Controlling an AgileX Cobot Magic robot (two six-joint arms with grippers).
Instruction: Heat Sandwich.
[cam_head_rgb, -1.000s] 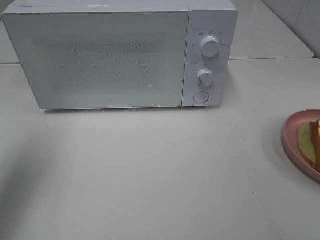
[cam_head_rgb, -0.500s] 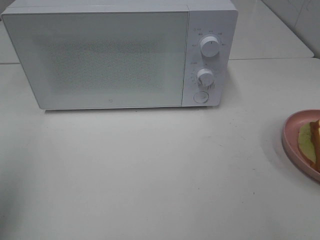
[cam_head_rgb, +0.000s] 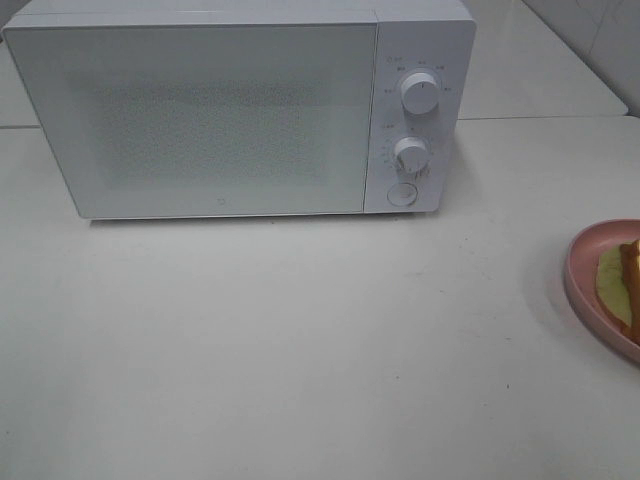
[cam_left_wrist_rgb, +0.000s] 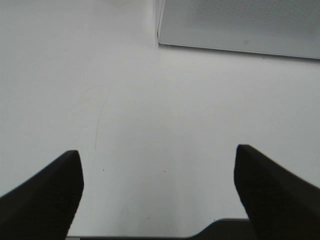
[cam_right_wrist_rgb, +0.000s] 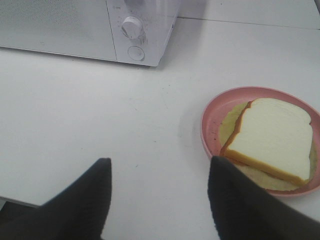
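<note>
The sandwich (cam_right_wrist_rgb: 274, 137), white bread with a tan crust over pale yellow-green filling, lies on a round pink plate (cam_right_wrist_rgb: 209, 120). In the high view only a sliver of the sandwich (cam_head_rgb: 628, 275) and the plate (cam_head_rgb: 580, 275) shows at the right edge. The white microwave (cam_head_rgb: 240, 110) stands at the back with its door closed. My right gripper (cam_right_wrist_rgb: 159, 167) hovers open over bare table, with the plate just beside one finger. My left gripper (cam_left_wrist_rgb: 157, 157) is open wide over bare table, near the microwave's front corner (cam_left_wrist_rgb: 160, 40). Neither gripper shows in the high view.
The microwave's panel carries two knobs (cam_head_rgb: 420, 92) and a round button (cam_head_rgb: 401, 194). The white table (cam_head_rgb: 300, 340) spreads in front of the oven. A seam (cam_head_rgb: 540, 117) runs across the tabletop behind the right side.
A faint shadow at the left of the table in the high view has faded away. The microwave, plate and sandwich have stayed put.
</note>
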